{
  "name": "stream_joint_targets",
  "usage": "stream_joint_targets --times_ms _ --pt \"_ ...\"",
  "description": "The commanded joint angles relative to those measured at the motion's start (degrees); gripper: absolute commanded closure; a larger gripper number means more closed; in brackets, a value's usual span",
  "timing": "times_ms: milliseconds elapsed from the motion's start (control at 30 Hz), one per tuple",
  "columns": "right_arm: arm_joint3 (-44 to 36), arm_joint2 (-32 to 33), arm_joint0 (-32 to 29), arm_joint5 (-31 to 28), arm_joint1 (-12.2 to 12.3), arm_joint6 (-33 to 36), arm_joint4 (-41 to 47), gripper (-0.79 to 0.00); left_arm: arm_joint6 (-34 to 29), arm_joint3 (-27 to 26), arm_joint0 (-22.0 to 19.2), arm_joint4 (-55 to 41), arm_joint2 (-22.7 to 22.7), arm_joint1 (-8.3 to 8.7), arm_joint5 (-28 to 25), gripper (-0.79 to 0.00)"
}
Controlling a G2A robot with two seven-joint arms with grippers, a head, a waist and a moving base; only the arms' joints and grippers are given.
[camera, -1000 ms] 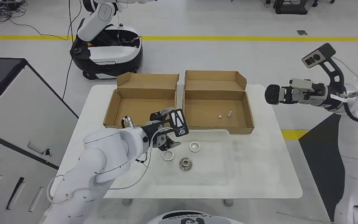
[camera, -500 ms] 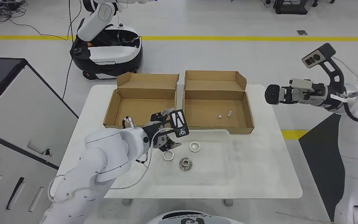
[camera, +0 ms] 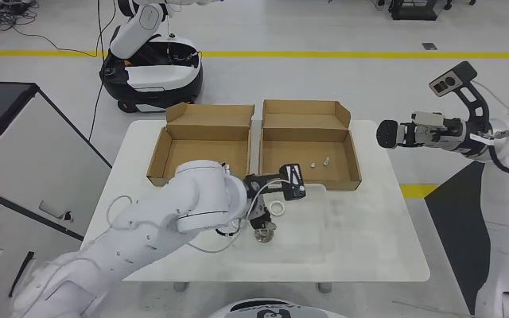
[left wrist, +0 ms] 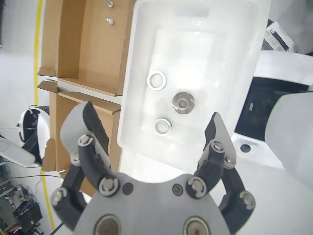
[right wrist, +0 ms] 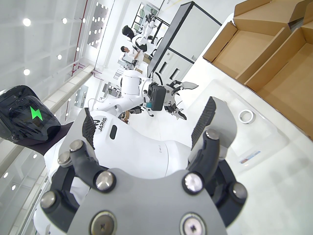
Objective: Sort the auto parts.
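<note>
Left gripper over white plastic tray.
It is spread wide, nothing gripped; two silver metal rings and a flanged steel disc are held in the tray; right gripper is likewise spread, empty, beyond the white table edge.

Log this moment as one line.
left arm: jaws open above tray | tray: two rings, one flanged disc | right box: two bolts | right arm: jaws open, beside table
</note>
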Motion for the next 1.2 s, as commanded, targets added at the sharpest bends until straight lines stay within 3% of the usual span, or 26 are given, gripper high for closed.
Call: stream_joint_targets --times_ms 0,233,600,633,733,833,967,1167 --pt "0.0 0.0 0.0 0.0 0.0 0.0 0.0 -0.785 -1.2 1.63 -4.62 -3.88 3.68 -0.52 1.27 -0.785" --pt "0.0 0.0 0.0 0.0 0.0 0.0 0.0 -0.785 -1.2 7.85 -11.26 -8.11 10.96 -1.94 3.32 -0.785" --pt "0.0 0.0 0.0 0.0 0.0 0.0 0.0 -0.785 -1.2 15.28 -16.82 -9.71 19.34 -5.4 5.24 -0.785" --pt "0.0 0.0 0.0 0.0 0.0 0.0 0.0 -0.785 -1.2 15.95 -17.14 -9.28 19.98 -5.79 5.14 -0.767" --pt "0.0 0.0 0.0 0.0 0.0 0.0 0.0 -0.785 -1.14 17.49 -17.68 -8.62 21.53 -6.95 5.26 -0.551" --pt "0.0 0.0 0.0 0.0 0.0 0.0 0.0 -0.785 -0.75 19.11 -17.84 -8.16 22.7 -7.99 5.04 -0.385" --pt "0.0 0.0 0.0 0.0 0.0 0.0 0.0 -0.785 -0.05 20.82 -17.65 -7.41 24.01 -9.13 4.43 -0.425" --pt "0.0 0.0 0.0 0.0 0.0 0.0 0.0 -0.785 0.84 22.91 -17.0 -5.48 25.75 -10.43 2.76 -0.339"
